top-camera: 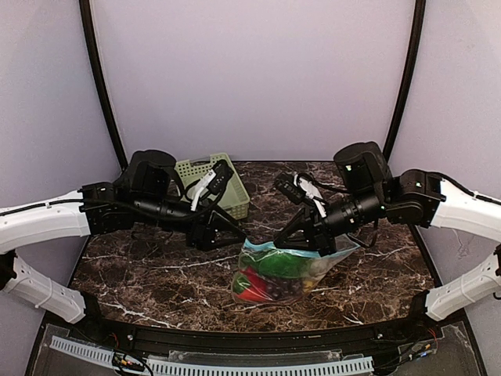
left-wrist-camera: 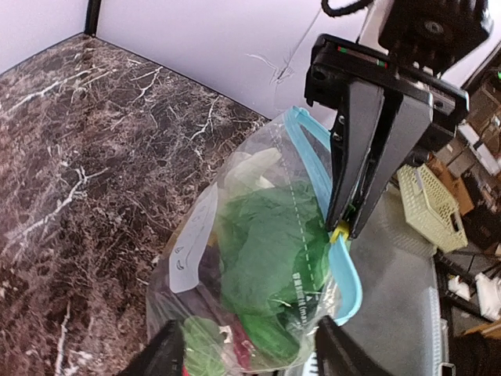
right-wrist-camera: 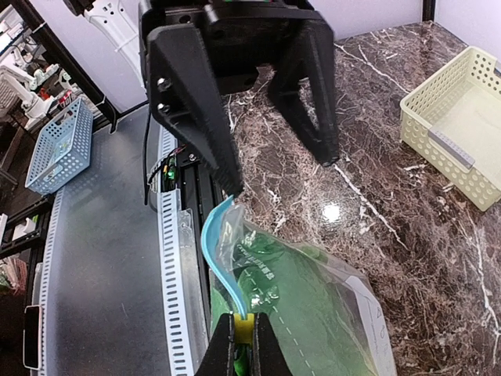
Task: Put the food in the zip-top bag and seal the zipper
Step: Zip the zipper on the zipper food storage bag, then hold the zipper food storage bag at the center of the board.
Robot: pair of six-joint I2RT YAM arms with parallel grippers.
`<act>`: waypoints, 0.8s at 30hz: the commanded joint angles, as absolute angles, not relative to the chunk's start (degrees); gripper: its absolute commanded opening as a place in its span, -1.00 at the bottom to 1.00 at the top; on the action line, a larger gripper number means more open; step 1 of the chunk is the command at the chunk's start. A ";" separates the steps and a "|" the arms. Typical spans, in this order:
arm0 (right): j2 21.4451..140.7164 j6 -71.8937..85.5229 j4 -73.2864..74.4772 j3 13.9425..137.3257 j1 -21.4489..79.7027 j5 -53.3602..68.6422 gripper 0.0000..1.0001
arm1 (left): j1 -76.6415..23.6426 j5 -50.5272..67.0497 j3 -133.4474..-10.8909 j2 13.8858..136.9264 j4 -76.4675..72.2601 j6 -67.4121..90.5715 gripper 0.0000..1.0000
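The zip-top bag (top-camera: 286, 270) rests on the marble table, holding the food: green leafy bok choy (left-wrist-camera: 266, 251), a red chilli (top-camera: 250, 286) and dark grapes (top-camera: 278, 288). Its light blue zipper (right-wrist-camera: 215, 251) curves along the raised mouth. My right gripper (right-wrist-camera: 244, 338) is shut on the yellow slider tab (right-wrist-camera: 244, 327), partway along the strip. My left gripper (right-wrist-camera: 283, 174) is open at the strip's other end, one fingertip (right-wrist-camera: 233, 186) close to the strip. In the left wrist view the bag (left-wrist-camera: 258, 258) fills the space between the left gripper's (left-wrist-camera: 254, 356) spread fingers.
The pale green slotted basket (top-camera: 211, 184) stands at the back left of the table, behind the left arm. The table's near edge with its white slotted rail (right-wrist-camera: 172, 266) runs just beside the bag. A blue basket (right-wrist-camera: 59, 149) sits off the table.
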State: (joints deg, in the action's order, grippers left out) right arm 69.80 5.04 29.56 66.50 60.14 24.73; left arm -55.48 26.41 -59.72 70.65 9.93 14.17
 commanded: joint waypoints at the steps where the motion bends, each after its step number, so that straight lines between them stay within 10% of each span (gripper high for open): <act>1: 70.37 6.50 29.91 65.74 59.68 25.09 -1.00 | -55.56 31.84 -60.22 70.33 7.04 14.45 0.51; 8: 70.70 6.59 29.78 66.53 59.65 24.14 -1.00 | -56.60 35.79 -59.99 71.17 4.86 16.06 0.94; 14: 71.13 6.50 29.58 67.15 59.64 24.43 -1.00 | -57.92 35.44 -61.35 73.47 5.49 15.31 0.91; 24: 70.48 7.04 29.49 67.27 59.68 23.37 -1.00 | -58.03 35.71 -63.63 76.77 5.71 14.28 -0.85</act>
